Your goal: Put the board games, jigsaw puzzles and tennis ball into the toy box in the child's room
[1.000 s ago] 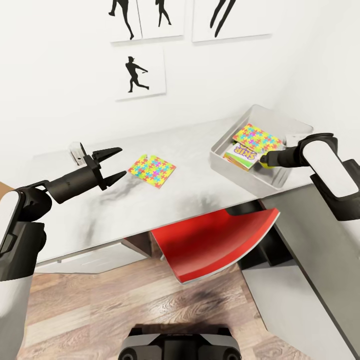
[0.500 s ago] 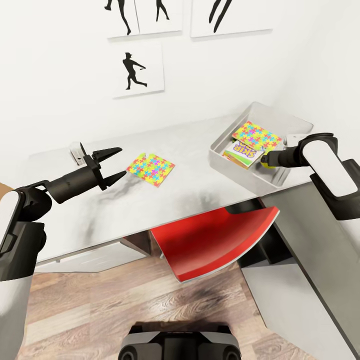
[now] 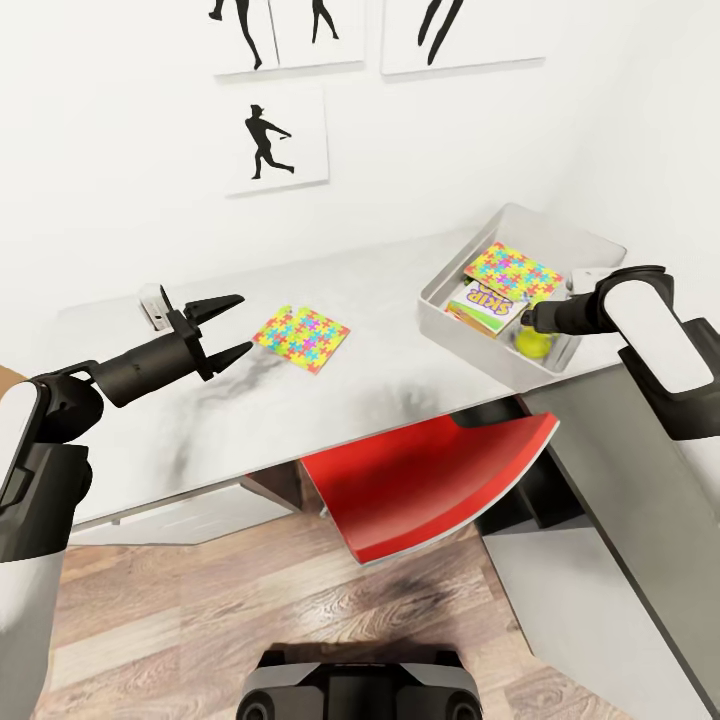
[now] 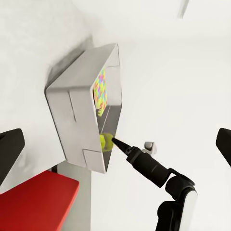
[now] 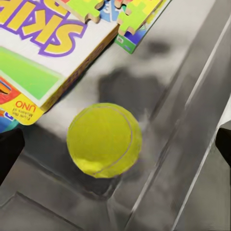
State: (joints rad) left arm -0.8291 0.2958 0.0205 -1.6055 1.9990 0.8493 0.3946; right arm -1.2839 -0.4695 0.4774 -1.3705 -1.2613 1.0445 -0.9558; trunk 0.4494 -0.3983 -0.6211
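Observation:
The grey toy box point(image 3: 452, 322) stands on the marbled table point(image 3: 380, 390) at the right. Inside it are a jigsaw puzzle point(image 3: 513, 270), the green-yellow Skip-Bo board game point(image 3: 487, 306) and the tennis ball point(image 3: 533, 343). My right gripper point(image 3: 528, 320) hovers open just above the ball, which is falling loose toward the box floor point(image 5: 104, 139). The left wrist view shows the toy box point(image 4: 79, 120) and the ball point(image 4: 105, 142) at the right gripper's tip. A second jigsaw puzzle point(image 3: 303, 338) lies flat mid-table. My left gripper point(image 3: 228, 326) is open and empty to its left.
A red chair point(image 3: 430, 478) is tucked under the table's front edge. A small white object point(image 3: 155, 304) stands behind the left gripper. The dark grey desk section point(image 3: 640, 490) runs along the right under my right arm. Silhouette posters point(image 3: 275, 140) hang on the wall.
The right gripper has opened and let go of the tennis ball, which is now falling toward the toy box floor. The left arm and the mid-table puzzle have not moved.

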